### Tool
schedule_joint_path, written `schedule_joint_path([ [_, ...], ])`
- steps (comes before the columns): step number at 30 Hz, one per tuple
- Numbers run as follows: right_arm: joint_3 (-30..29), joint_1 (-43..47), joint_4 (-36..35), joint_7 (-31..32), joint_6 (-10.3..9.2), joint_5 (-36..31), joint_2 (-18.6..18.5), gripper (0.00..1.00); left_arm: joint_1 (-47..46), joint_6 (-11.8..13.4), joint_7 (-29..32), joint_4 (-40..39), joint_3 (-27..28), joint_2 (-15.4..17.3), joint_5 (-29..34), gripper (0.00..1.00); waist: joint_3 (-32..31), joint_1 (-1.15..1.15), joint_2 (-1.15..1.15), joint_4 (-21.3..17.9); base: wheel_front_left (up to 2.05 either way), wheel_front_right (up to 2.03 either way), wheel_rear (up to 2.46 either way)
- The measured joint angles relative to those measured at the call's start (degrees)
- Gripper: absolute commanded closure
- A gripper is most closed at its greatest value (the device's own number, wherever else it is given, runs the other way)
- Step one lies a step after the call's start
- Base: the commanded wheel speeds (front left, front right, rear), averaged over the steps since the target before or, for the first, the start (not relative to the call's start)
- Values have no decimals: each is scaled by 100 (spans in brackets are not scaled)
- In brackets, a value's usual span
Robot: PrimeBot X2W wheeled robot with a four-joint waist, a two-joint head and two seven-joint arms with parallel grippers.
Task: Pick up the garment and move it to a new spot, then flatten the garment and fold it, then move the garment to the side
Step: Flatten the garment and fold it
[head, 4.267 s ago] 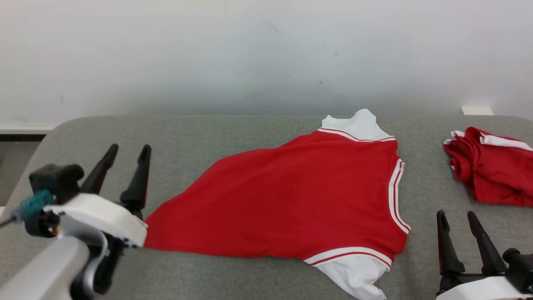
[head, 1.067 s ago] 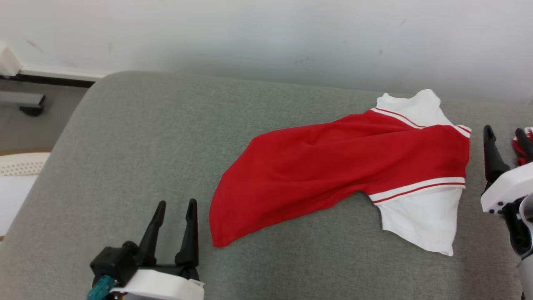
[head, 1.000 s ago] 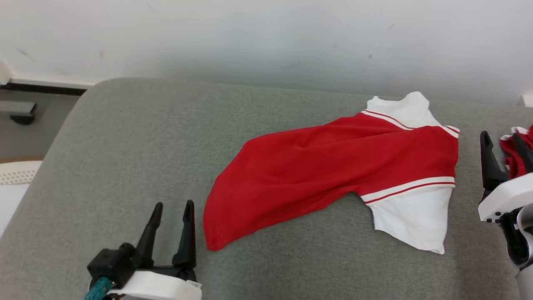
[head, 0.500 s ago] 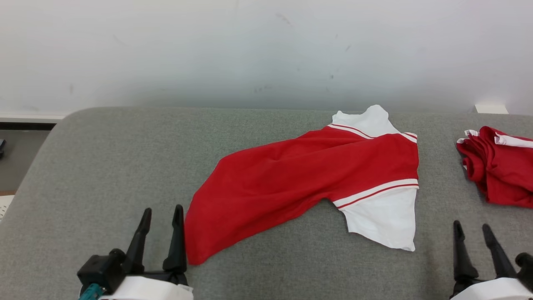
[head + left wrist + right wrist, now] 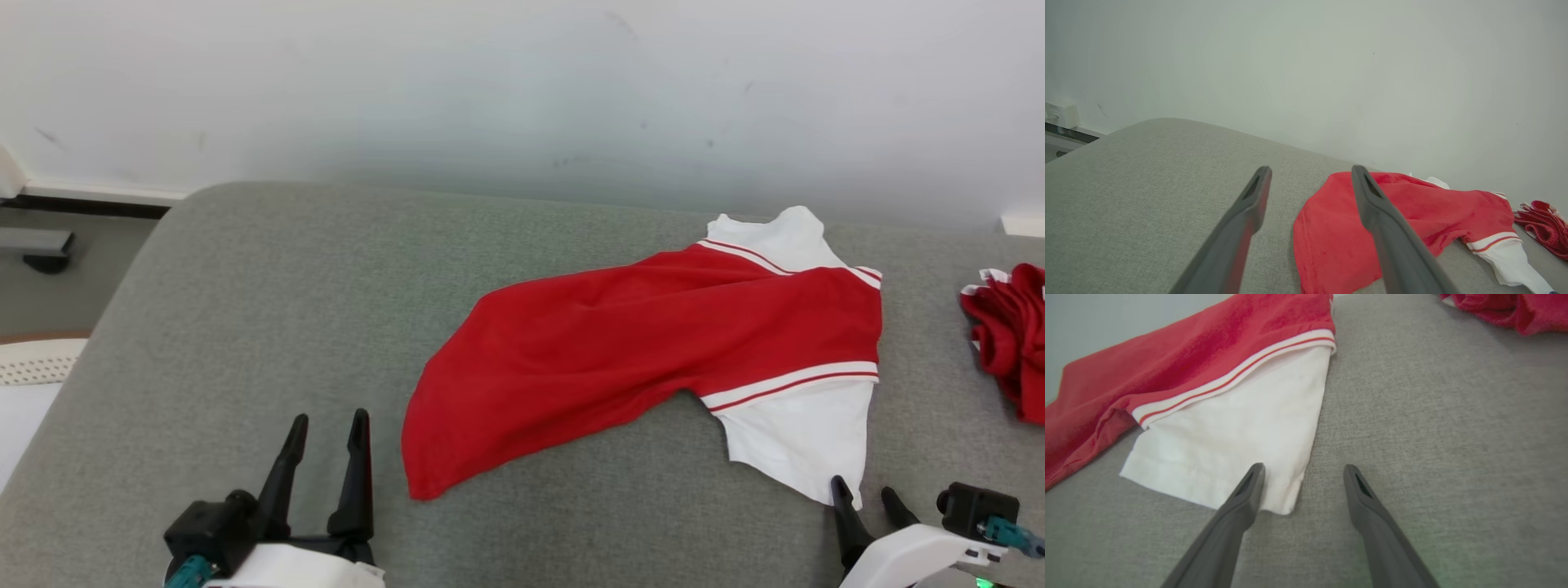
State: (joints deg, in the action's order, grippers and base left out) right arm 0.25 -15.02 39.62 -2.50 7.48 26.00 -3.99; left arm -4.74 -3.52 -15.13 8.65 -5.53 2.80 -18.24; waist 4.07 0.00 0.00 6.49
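— Where's the red fabric jersey with white sleeves (image 5: 653,359)?
— Right of middle on the grey cloth-covered bench (image 5: 245,327), lying skewed, half-folded at best.
— And the arms?
— Spread and empty, both left pincer (image 5: 330,416) and right pincer (image 5: 862,487). I'd say tidy folding and setting aside remain.

the head view looked forward and down from above the near edge of the grey cushion (image 5: 245,327), facing the pale wall (image 5: 522,82); it took in the whole garment (image 5: 653,343) at middle range. the left wrist view sat low, looking along the cushion toward the wall. the right wrist view was closest, tilted down at the garment's white sleeve (image 5: 1229,428). all three views shared the garment, the cushion and the red pile (image 5: 1012,343) to the garment's right.
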Motion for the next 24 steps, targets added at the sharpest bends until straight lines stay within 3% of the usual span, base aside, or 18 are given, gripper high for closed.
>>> schedule_joint_path([
  [8,-78,-564,755,522,-2,-1,22,0,-4,-3,0,53,-14,0,-2,0,33,0,0,225,0,0,0],
  [9,-54,-615,799,573,-4,66,16,27,-5,-2,0,58,-14,0,-3,0,33,0,0,235,0,0,0],
  [10,-15,-661,835,615,-12,114,12,64,-5,-1,0,62,-15,0,-4,0,30,0,0,242,0,0,0],
  [12,64,-727,879,659,-19,191,13,100,-5,1,0,63,-27,-1,-16,0,26,0,0,252,0,0,0],
  [20,344,-790,823,524,-9,274,66,100,9,30,0,76,-24,-1,-44,0,-33,0,0,179,0,0,0],
  [24,474,-712,268,775,-8,511,29,100,56,63,0,67,-2,-2,-82,0,-51,0,0,54,0,0,0],
])
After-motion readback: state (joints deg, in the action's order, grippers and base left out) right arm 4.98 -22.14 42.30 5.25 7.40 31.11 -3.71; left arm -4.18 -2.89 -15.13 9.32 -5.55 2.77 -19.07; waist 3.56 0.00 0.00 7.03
